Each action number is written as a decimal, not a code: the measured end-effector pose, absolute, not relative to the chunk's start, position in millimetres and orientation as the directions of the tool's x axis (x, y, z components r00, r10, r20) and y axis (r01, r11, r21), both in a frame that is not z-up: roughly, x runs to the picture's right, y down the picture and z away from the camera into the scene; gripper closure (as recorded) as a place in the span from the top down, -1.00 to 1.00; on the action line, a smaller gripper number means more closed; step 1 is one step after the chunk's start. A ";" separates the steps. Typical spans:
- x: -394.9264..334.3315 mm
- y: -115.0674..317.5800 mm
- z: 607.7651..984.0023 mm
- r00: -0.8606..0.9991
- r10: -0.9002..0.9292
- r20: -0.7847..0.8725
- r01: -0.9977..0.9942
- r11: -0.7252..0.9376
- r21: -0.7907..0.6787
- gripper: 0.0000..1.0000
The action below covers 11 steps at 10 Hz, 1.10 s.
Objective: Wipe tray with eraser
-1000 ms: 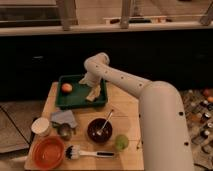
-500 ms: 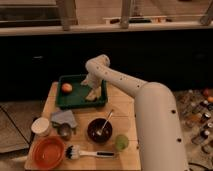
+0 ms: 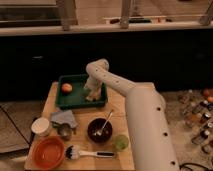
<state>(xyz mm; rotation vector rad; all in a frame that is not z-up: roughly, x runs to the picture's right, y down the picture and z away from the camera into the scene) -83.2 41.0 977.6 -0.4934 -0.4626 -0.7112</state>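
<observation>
Light wooden table [image 3: 49, 106] carries everything.
- Far left: white cylindrical cup [image 3: 40, 126], with a round orange bowl [image 3: 48, 152] in front of it.
- Next over: a crumpled grey-blue cloth [image 3: 62, 118] and a small metal cup [image 3: 64, 131] just beside it.
- The shallow dark green plastic tray [image 3: 75, 105] sits at the table's far edge. A round orange fruit [image 3: 66, 88] is in its left end.
- Front centre: a white-handled, black-bristled brush [image 3: 88, 153] lies flat, well apart from the tray.
- The tan shape inside the tray, right of middle, is the gripper's own finger; I can't make out the eraser.
- The gripper [image 3: 91, 91] is down in the tray. Can't tell the grip state from this view.
- Right of that: a dark round bowl [image 3: 99, 132] with a spoon in it, then a small green round object [image 3: 121, 143].
- The white robot arm [image 3: 142, 120] comes in from the right.

Change over the last second: the gripper has come down into the tray. The fruit and everything outside the tray haven't moved.

My read is that the gripper is about to grip the eraser. The tray probably hasn't been covered yet.

Risk: if a wipe stroke goes too far left it will nudge the fruit. It's round, so it would roll.
</observation>
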 end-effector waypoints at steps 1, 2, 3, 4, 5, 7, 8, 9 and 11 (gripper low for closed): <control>-80.6 43.1 982.2 0.673 -0.487 0.556 0.703 0.655 -0.278 -0.19; -81.0 44.0 985.8 0.675 -0.481 0.559 0.701 0.654 -0.284 -0.42; -82.1 43.4 986.8 0.675 -0.478 0.561 0.700 0.654 -0.285 -0.60; -82.4 43.4 987.1 0.675 -0.479 0.561 0.701 0.653 -0.286 -0.77; -82.4 43.6 986.7 0.674 -0.480 0.561 0.702 0.652 -0.286 -0.97; -82.0 43.8 986.5 0.674 -0.480 0.561 0.702 0.652 -0.287 -1.00; -83.2 42.2 986.4 0.673 -0.482 0.561 0.704 0.651 -0.284 -1.00; -86.8 35.0 987.1 0.660 -0.504 0.557 0.717 0.642 -0.269 -1.00; -108.1 21.8 980.0 0.623 -0.541 0.565 0.749 0.620 -0.233 -1.00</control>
